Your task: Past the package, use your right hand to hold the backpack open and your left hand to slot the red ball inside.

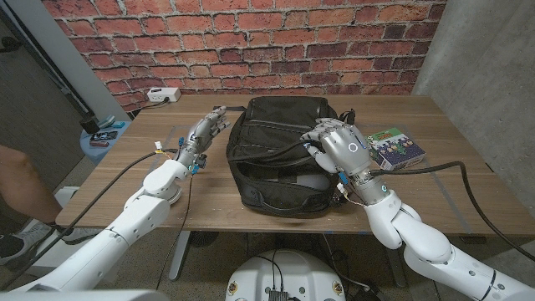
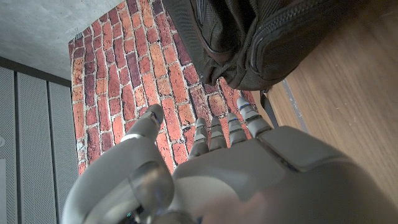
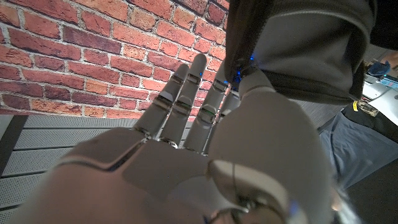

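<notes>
White segmented forearms enter from both bottom corners of the head view. Right hand (image 1: 338, 144), right of centre, rests on the upper edge of the black fabric backpack (image 1: 280, 125) at frame centre; its fingers (image 1: 320, 128) and thumb are closed on the rim by a black strap, seemingly pressing or hooking the opening back. They clamp the fabric. In the right wrist view the same hand (image 3: 186, 155) shows fingers extended, slightly apart, thumb tip against dark fabric.

Left hand (image 1: 205, 131), upper left of centre, hovers beside the backpack's left flank with fingers straight, close together, holding nothing. Left wrist view confirms it: hand (image 2: 205, 168) with fingers extended and bare, backpack (image 2: 261, 43) just beyond them.

Red ball: not located in any view. Possibly already inside the bag, possibly hidden; cannot tell.

Colourful flat package (image 1: 395, 147) lies right of centre on the wooden table (image 1: 443, 125), just beside the right hand.

Progress, as judged: bag opening appears held, so the holding step is under way; the left hand carries no ball, so the insertion is either done or not begun.

Count: one backpack, one package, two hands, zero balls seen.
</notes>
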Available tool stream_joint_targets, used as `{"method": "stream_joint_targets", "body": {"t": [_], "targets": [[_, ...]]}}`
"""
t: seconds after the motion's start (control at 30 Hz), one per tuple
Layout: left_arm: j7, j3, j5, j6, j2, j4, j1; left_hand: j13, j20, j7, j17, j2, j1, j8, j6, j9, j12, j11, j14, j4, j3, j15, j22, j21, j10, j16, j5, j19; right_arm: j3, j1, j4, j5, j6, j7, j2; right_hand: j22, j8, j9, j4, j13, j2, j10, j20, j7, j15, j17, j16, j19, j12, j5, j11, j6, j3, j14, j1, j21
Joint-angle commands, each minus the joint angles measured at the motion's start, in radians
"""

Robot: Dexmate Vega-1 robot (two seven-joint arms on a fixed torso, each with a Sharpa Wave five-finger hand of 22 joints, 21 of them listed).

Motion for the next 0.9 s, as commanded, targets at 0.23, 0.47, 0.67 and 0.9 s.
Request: {"method": "stream_joint_targets", "body": {"t": [0.23,0.47,0.67,0.9], "targets": [[0.064,-0.059,0.040,0.073,0.116,-0.149,0.115,0.007,-0.004,-0.013,0.005,-0.011,0.024,-0.001,0.032,0.006,0.020,-0.015,0.038,-0.011,-0.005,0.008,0.001,0.004,0.065,0.007,0.011,0.017,0.010,0.063,0.013,0.048,0.048,0.065,0.015,0.006,0.003,0.002,0.005,0.016,0.004,0.011,-0.133,-0.009,-0.141,0.011,0.000,-0.008,0.012,0.012,-0.009,0.017,-0.007,0.020,0.025,0.001],[0.101,-0.095,0.077,0.079,0.150,-0.188,0.155,0.013,0.011,-0.021,0.006,-0.023,0.037,0.008,0.080,0.007,0.031,-0.037,0.087,-0.018,-0.012,-0.004,0.002,0.010,0.108,0.015,0.020,0.041,0.003,0.090,0.027,0.049,0.058,0.073,0.031,0.006,0.002,0.001,0.006,0.022,0.004,0.011,-0.132,-0.008,-0.141,0.016,0.000,-0.007,0.014,0.013,-0.009,0.019,-0.011,0.025,0.030,0.003],[0.102,-0.125,0.100,0.105,0.196,-0.222,0.182,0.015,0.013,-0.018,0.006,-0.025,0.043,0.010,0.097,0.008,0.033,-0.041,0.093,-0.019,-0.012,-0.011,0.003,0.012,0.119,0.013,0.024,0.049,0.004,0.117,0.037,0.057,0.066,0.086,0.039,0.006,0.001,0.001,0.006,0.027,0.003,0.010,-0.132,-0.008,-0.141,0.019,-0.001,-0.008,0.015,0.014,-0.010,0.018,-0.015,0.026,0.035,0.003],[0.083,-0.149,0.093,0.130,0.223,-0.242,0.200,0.016,0.012,-0.016,0.006,-0.027,0.046,0.010,0.103,0.008,0.032,-0.040,0.096,-0.020,-0.013,-0.013,0.004,0.011,0.120,0.011,0.028,0.051,-0.003,0.162,0.058,0.066,0.087,0.098,0.052,0.006,-0.001,0.001,0.008,0.033,0.005,0.010,-0.132,-0.008,-0.141,0.023,-0.003,-0.009,0.017,0.015,-0.009,0.018,-0.018,0.028,0.039,0.004]]}}
